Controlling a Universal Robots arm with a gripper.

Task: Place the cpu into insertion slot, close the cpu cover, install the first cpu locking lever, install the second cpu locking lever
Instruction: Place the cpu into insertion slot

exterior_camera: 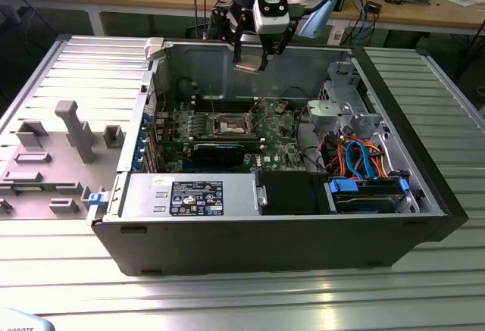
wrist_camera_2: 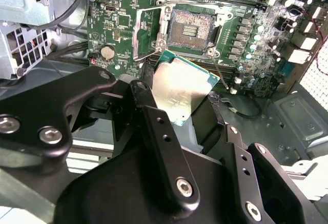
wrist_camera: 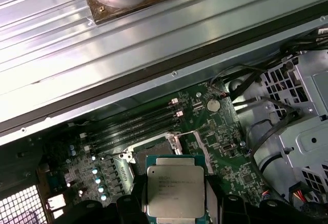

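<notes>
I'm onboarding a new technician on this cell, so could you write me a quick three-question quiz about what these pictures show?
1. True or false: the cpu already sits in the insertion slot.
2. What does the gripper hold? A) a memory stick B) the cpu C) nothing
3. Fill in: the blue and orange cables lie toward the exterior view's ____ of the motherboard.
Key: 1 false: the gripper holds the cpu clear of the motherboard, and the slot's pin field is bare. 2 B. 3 right.
</notes>
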